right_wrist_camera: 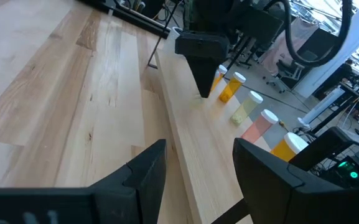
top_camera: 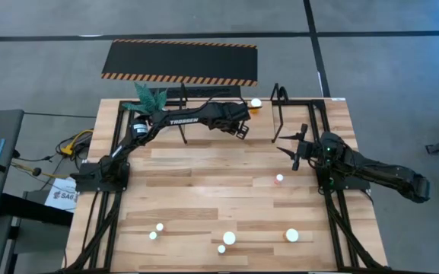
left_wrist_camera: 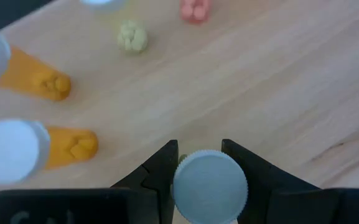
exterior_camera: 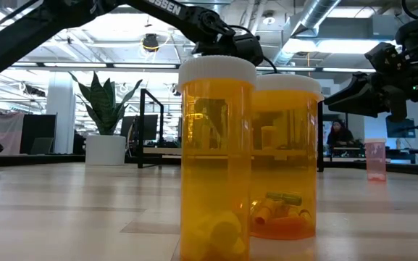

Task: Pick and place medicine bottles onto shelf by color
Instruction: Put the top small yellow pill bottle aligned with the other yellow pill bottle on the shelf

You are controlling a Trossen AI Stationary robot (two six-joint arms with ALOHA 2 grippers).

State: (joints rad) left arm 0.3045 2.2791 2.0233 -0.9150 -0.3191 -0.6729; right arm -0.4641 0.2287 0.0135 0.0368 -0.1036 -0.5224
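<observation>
We see the left gripper (top_camera: 242, 125) reaching over the far side of the table, at the shelf (top_camera: 280, 95). In the left wrist view its two dark fingers (left_wrist_camera: 160, 168) close on a white-capped bottle (left_wrist_camera: 209, 185), so we judge that this bottle is being carried to its place on the shelf board. Beside it, several bottles already stand in a row: two orange ones (left_wrist_camera: 39, 78), a pale yellow-green one (left_wrist_camera: 132, 36) and a pink one (left_wrist_camera: 195, 9). The right wrist view shows the same row (right_wrist_camera: 244, 106) next to the left arm.

The right gripper (top_camera: 301, 148) waits at the right end of the shelf, with its fingers wide apart and holding nothing.

More medicine bottles wait on the near part of the table: one pink bottle (top_camera: 279, 180) in the middle and a group near the front edge (top_camera: 229, 238). Two big orange ones (exterior_camera: 216, 159) stand just in front of the low camera.

What can go wrong from here? The held bottle is near the standing row, so a small side movement at release could push a neighbour and make it fall. The fingers hold only near the cap, so the bottle may tilt when it touches the wood. We cannot see the colour of its body, so a wrong colour group is also possible. The right arm is near the shelf frame and could hit it.
</observation>
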